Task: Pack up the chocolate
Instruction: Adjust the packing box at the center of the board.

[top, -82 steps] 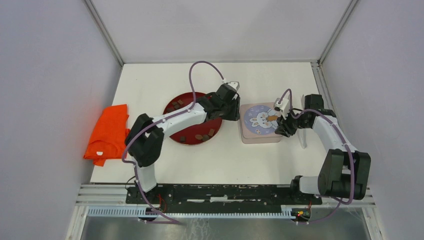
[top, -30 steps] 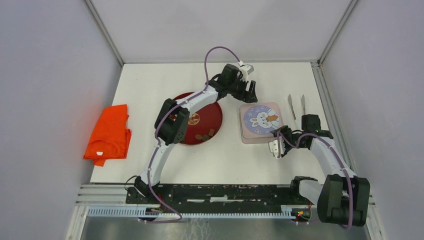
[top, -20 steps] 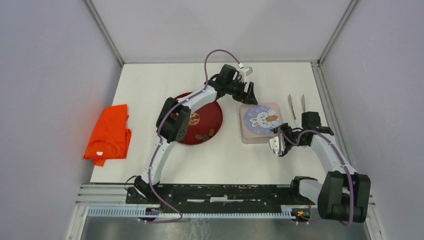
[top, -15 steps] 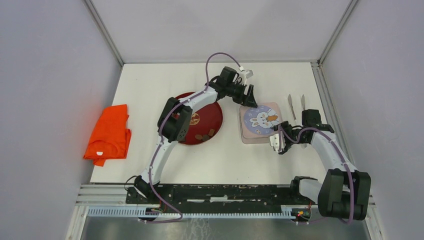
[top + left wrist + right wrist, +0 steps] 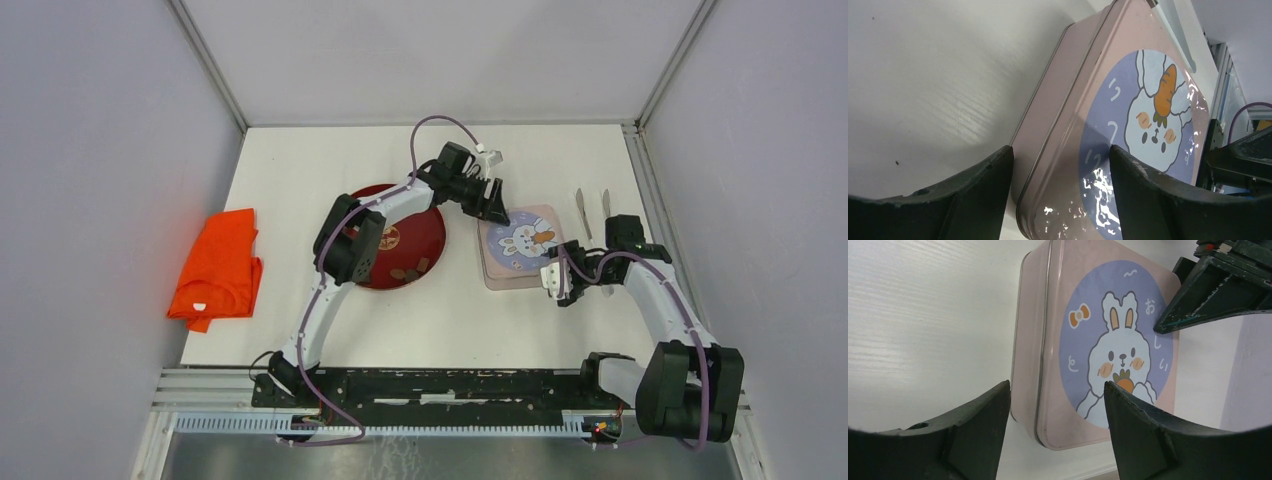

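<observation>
1. White table [image 5: 300, 180], walled on three sides. Both arms are reaching in toward one box.
2. Pale pink square metal tin [image 5: 520, 250] sits flat at mid-right of the table. Its lid is on and carries a white rabbit with a carrot on a lilac disc. The contents are hidden.
3. Left gripper [image 5: 1059, 152] is at the tin's far-left corner. Its jaws are spread and that corner sits between the two dark fingers [image 5: 973, 195]. One finger is alongside the tin wall and the other is over the lid. I cannot tell whether either touches.
4. Right gripper [image 5: 1057, 387] is at the opposite, near-right corner. Its jaws are likewise spread, with the tin's corner in the gap and nothing pinched. The right wrist view shows the left gripper's finger at the lid's far edge.
5. Chocolate [image 5: 408, 270]: small brown pieces lie on the round dark-red plate [image 5: 428, 238], just left of the tin. A few are near its front rim and more are partly hidden under the left arm.
6. Two slim metal tools [image 5: 583, 213] lie side by side past the tin's right edge.
7. Folded orange cloth [image 5: 220, 265] lies at the table's left edge, well apart from the rest.
</observation>
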Tool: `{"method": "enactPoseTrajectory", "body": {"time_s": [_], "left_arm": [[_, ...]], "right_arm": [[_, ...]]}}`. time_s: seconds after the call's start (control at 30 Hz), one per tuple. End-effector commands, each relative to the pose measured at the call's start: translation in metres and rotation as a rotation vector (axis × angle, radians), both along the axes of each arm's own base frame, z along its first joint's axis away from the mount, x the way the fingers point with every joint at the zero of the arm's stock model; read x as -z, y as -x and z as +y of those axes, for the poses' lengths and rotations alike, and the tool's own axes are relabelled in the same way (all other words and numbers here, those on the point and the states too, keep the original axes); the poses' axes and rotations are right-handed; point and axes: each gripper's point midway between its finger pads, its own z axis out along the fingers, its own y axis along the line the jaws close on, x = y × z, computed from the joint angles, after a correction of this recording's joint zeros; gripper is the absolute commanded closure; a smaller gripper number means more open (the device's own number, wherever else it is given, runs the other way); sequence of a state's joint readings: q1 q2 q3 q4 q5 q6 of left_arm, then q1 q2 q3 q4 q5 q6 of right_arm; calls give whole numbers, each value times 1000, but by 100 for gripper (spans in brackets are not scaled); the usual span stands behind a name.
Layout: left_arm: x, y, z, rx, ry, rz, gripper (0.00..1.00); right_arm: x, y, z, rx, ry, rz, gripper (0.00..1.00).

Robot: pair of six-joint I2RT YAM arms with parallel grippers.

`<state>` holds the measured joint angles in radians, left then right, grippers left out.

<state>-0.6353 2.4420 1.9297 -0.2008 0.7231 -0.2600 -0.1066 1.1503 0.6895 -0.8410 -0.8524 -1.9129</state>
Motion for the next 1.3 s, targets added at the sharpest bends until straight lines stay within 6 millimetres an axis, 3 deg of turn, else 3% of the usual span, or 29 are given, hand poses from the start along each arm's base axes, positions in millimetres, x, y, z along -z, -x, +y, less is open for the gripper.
{"method": "enactPoseTrajectory", "body": {"time_s": [0.0,0.33,0.5,0.63,0.8,0.87,1.03,1.27], "left_arm": [[-30,8,2,-20,11,-17,25],[-45,24,7,-61,2,-31,27],[-51,37,6,-93,-2,-33,26],[-50,45,6,-135,-18,-30,26],[-51,52,9,-183,-36,-21,25],[-50,57,10,-188,-48,-16,25],[-45,65,8,-186,-94,-25,25],[-40,74,6,-180,-138,-33,25]], "right_arm": [[-21,1,3,11,-25,-4,26],[-40,-2,-2,174,-124,86,28],[-62,-9,-24,380,-228,152,36],[-40,2,-38,465,-174,159,46],[-6,13,-56,529,-48,174,71],[3,18,-58,538,-35,220,77],[17,23,-57,563,-51,315,79],[34,13,-55,615,-110,306,79]]}}
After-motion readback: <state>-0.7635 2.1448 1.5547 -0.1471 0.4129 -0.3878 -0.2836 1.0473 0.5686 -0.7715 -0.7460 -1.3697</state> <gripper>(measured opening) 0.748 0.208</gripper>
